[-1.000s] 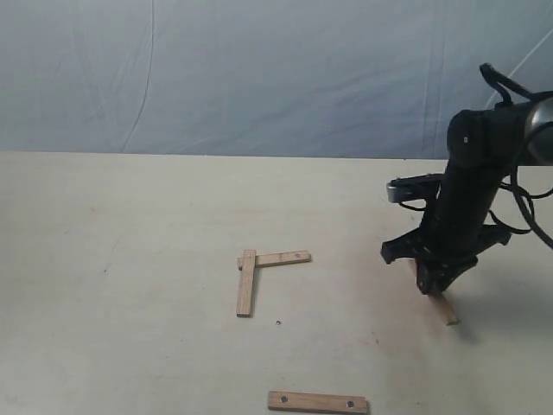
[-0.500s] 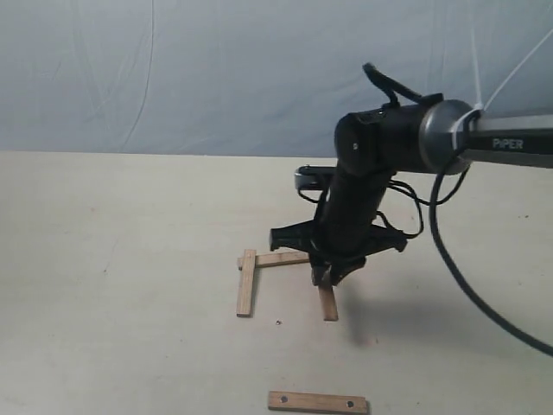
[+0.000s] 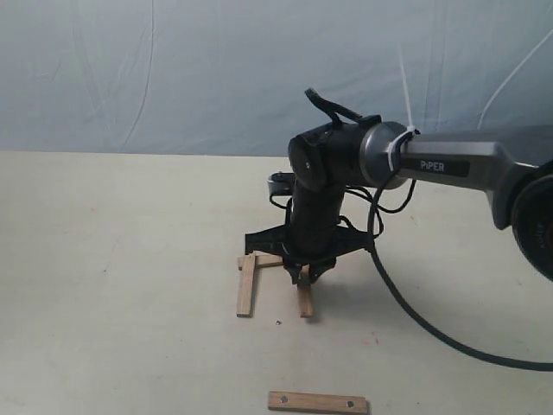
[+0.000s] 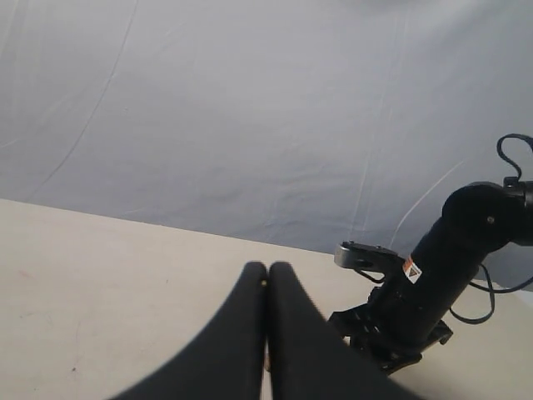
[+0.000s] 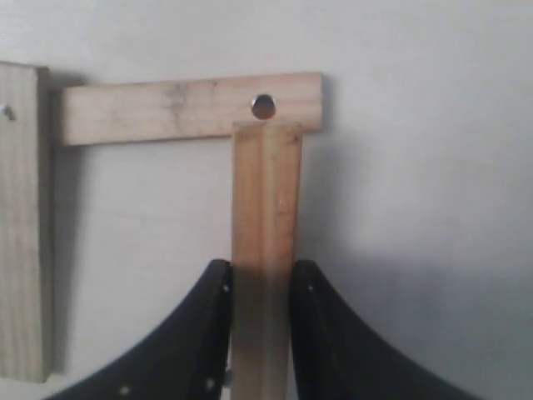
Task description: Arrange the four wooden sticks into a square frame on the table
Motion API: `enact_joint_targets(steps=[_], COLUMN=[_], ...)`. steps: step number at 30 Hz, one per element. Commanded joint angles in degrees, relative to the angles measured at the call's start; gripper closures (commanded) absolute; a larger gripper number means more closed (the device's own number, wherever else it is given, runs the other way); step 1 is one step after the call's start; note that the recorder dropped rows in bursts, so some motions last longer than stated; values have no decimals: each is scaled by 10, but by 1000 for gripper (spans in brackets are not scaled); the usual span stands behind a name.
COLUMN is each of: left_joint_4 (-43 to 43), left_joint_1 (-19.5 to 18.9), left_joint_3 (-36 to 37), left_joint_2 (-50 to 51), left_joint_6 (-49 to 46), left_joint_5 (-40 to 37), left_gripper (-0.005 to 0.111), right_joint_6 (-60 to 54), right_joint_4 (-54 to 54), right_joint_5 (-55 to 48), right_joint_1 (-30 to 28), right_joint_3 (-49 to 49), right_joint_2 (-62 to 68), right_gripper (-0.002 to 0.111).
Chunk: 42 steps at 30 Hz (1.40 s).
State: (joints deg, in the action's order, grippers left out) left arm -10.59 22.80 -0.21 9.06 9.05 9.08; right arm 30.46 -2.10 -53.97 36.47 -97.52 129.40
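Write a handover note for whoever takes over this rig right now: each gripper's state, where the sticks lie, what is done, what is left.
Right gripper: shut on the third stick, its end overlapping the holed end of the back stick.
Left gripper: shut, empty, away from the work.
Left stick and back stick form an L on the table.
Fourth stick lies apart, near the exterior view's bottom edge.
Done: three sides, third not yet released.
To do: release it, then lay the fourth stick across the open side.

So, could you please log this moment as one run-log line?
right tool shut on held stick | its end overlapping horizontal stick | side stick placed | fourth stick apart | left tool shut
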Motion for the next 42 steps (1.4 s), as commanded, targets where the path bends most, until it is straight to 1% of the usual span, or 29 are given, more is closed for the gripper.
enact_joint_targets(steps=[1, 9, 33, 38, 42], left_joint_4=[-5, -5, -5, -5, -5], left_joint_1=[2, 2, 2, 2, 2], left_joint_3=[2, 2, 2, 2, 2], left_joint_2=[-2, -2, -2, -2, -2], left_joint_6=[3, 3, 9, 9, 9], left_joint_5=[0, 0, 0, 0, 0], left_gripper=[107, 107, 107, 107, 107], right_joint_6=[12, 38, 44, 38, 28], right_joint_4=[-16, -24, -25, -29, -40], right_joint_5=[8, 14, 67, 57, 17], right_joint_1=[2, 2, 3, 3, 0], right_joint_3=[-4, -4, -4, -5, -5], right_joint_2=[6, 9, 24, 24, 4], right_gripper=[109, 109, 109, 109, 109])
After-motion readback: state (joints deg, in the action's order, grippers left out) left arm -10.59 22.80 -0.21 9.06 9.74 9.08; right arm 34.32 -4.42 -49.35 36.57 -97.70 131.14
